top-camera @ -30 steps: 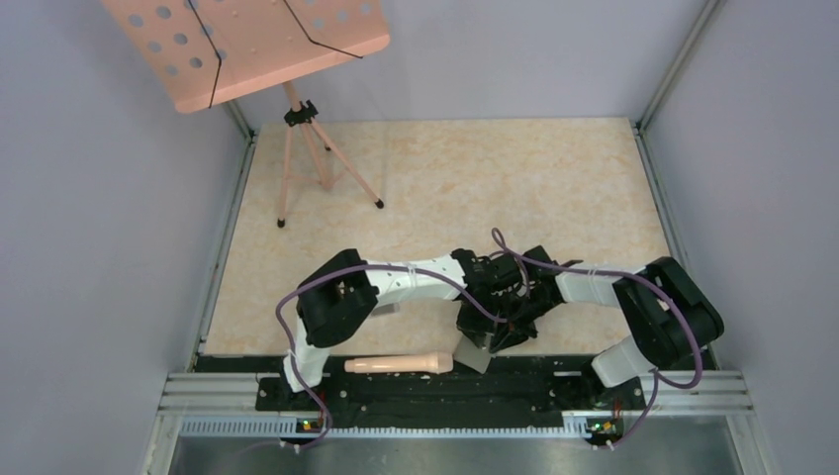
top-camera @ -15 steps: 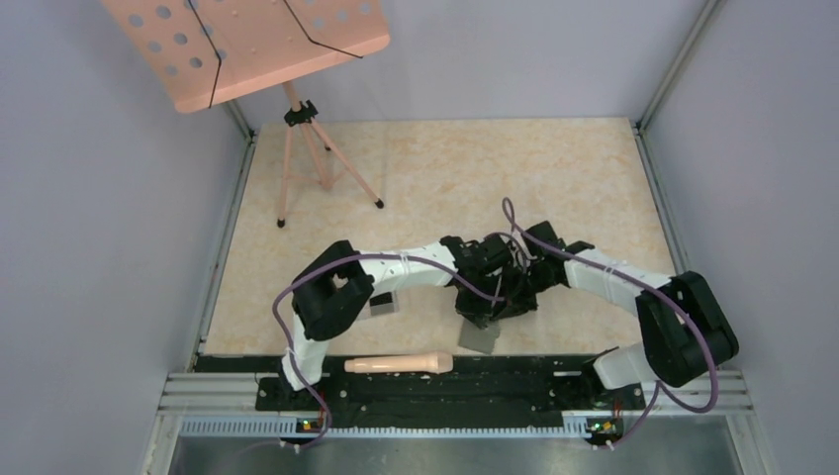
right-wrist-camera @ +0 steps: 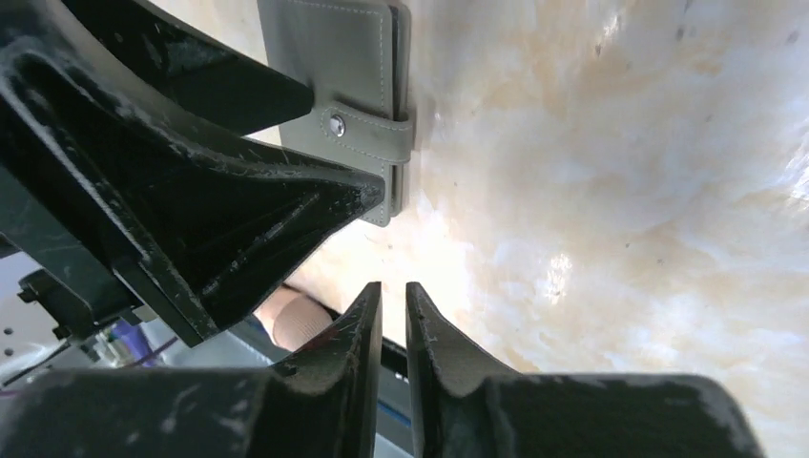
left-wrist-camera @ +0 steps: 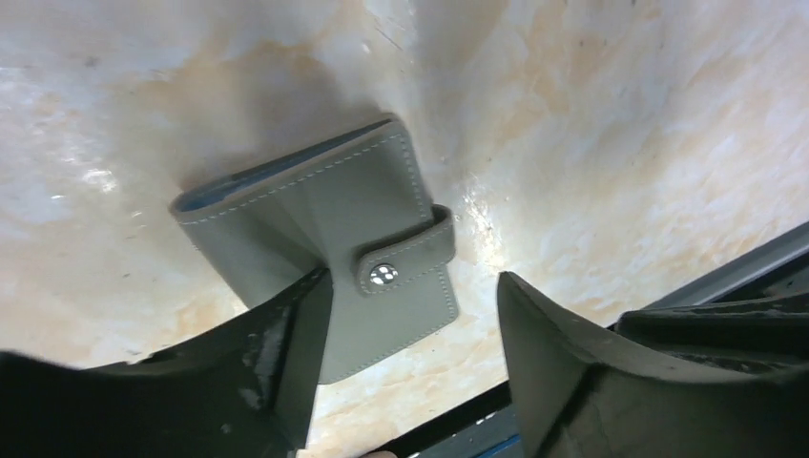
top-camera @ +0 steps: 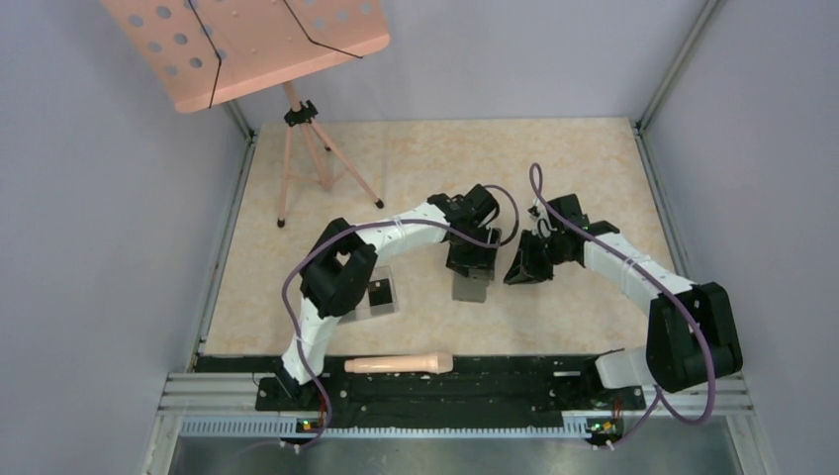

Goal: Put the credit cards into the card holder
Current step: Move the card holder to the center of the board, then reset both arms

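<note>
Surface: beige marbled tabletop (top-camera: 554, 168), boxed in by pale gray walls (top-camera: 99, 247), with a metal rail (top-camera: 198, 391) along the near edge.
Background: peach perforated music stand (top-camera: 247, 45) on a thin tripod at the far left corner, well apart from both grippers.
Left gripper (left-wrist-camera: 410, 363): open wide and gripping nothing, low over the table with the fingers (left-wrist-camera: 286, 353) pointing down.
Wallet (left-wrist-camera: 324, 229): gray, folded shut, snap tab fastened over one edge, lying flat on the tabletop. Right under the left gripper, mostly on its far side in the wrist view. One finger overlaps a corner of it and the other stands off to the side. Contact cannot be told.
Right gripper (right-wrist-camera: 393, 286): closed down to a thin slit, nothing between the fingers. Just to the right of the left gripper and apart from the wallet, tips aimed toward the wallet's tab edge.
Black card (top-camera: 381, 294): small dark rectangle inside the clear box, well to the left of the left gripper.
Clear box (top-camera: 393, 305): flat on the tabletop beside the left arm's elbow, far from the right gripper.
Peach rod (top-camera: 399, 364): lying lengthwise on the black strip at the near edge, nearer the arm bases than either gripper and between the two bases.
</note>
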Robot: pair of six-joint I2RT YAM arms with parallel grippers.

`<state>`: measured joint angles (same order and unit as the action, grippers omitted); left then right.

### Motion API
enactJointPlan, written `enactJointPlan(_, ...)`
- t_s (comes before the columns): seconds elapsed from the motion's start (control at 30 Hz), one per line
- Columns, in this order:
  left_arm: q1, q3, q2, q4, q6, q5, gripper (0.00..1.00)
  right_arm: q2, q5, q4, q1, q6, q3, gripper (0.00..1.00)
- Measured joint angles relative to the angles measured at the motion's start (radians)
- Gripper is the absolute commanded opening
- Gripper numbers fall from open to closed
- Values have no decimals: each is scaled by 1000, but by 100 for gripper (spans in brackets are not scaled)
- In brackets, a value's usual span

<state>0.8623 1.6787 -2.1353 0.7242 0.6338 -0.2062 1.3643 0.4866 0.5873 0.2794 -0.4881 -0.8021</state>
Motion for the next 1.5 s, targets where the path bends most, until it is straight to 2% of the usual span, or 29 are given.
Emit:
enactJointPlan(0.03,-5,0,6,0,-12,8,97,0,-8,3,-2,5,-14,29)
enactJointPlan(0.07,-10,-2,15,-2,-20,14,99,0,-14,6,-3,6,-28,35)
enactJointPlan(0.27,-79,-129,185,-119,-21,-42,99,-1,-51,-9,-12,33,-109,64)
enactJointPlan(0.4,-200,-298,385,-286,32,-124,99,-6,-60,-26,-28,34,-117,81)
enactJointPlan(0.47,-280,-398,492,-378,66,-156,99,-11,-66,-28,-37,32,-117,86)
enactJointPlan(0.63,-462,-645,739,-514,110,-178,99,-50,-92,-61,-61,33,-117,89)
enactJointPlan(0.77,-610,-846,931,-573,98,-122,99,-101,-151,-114,-80,41,-107,90)
enactJointPlan(1.0,-636,-1073,1239,-578,-66,161,99,-261,-362,-239,-108,106,43,90)
enactJointPlan(1.13,-637,-1217,1383,-677,-182,315,99,-352,-522,-381,-113,183,204,89)
enactJointPlan(1.2,-639,-1288,1408,-747,-251,372,99,-385,-576,-486,-114,233,300,97)
enactJointPlan(1.3,-649,-1363,1381,-839,-328,443,99,-423,-645,-675,-115,302,459,99)
enactJointPlan(1.4,-681,-1384,1269,-939,-415,480,99,-418,-688,-860,-131,348,589,99)
enactJointPlan(1.5,-711,-1420,1137,-1112,-485,486,99,-339,-701,-1007,-169,366,636,99)
